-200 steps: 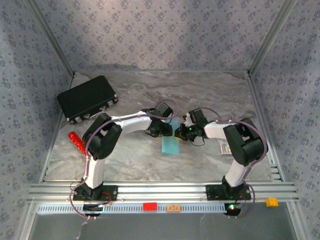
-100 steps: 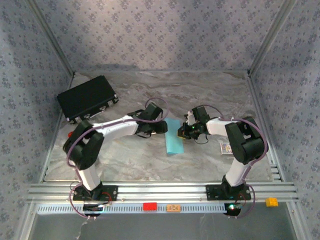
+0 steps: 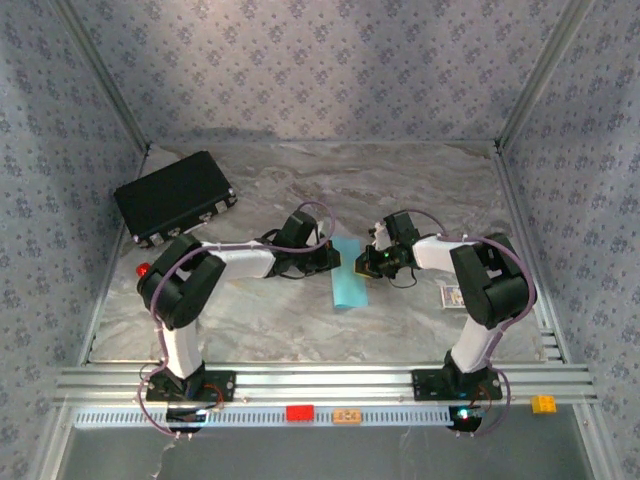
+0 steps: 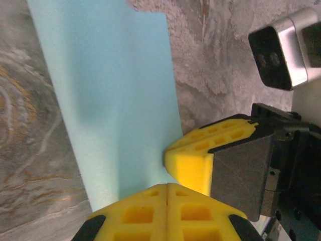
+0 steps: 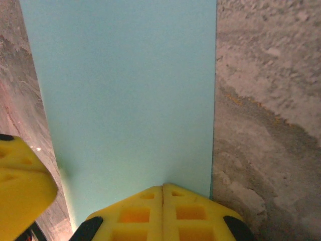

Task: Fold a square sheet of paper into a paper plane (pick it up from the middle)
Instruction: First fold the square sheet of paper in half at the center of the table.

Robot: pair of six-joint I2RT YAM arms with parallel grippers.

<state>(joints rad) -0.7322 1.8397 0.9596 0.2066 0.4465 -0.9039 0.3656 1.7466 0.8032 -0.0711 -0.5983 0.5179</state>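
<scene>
We are seeing both jaws clenched, pads pressed tight together. Between the left gripper (image 3: 330,258) and the right gripper (image 3: 364,264), under their tips, the folded cyan sheet of paper (image 3: 347,288) is lying flat on the grey marbled table (image 3: 290,320), and patterned walls (image 3: 300,70) are enclosing it.

The left tool (image 4: 167,193) has its yellow fingers pressed together, their tips at one long edge of the light blue sheet of paper (image 4: 110,95), which lies flat on the marbled tabletop (image 4: 215,60). The right tool (image 4: 195,158) touches the sheet's other long edge just beside them.
</scene>
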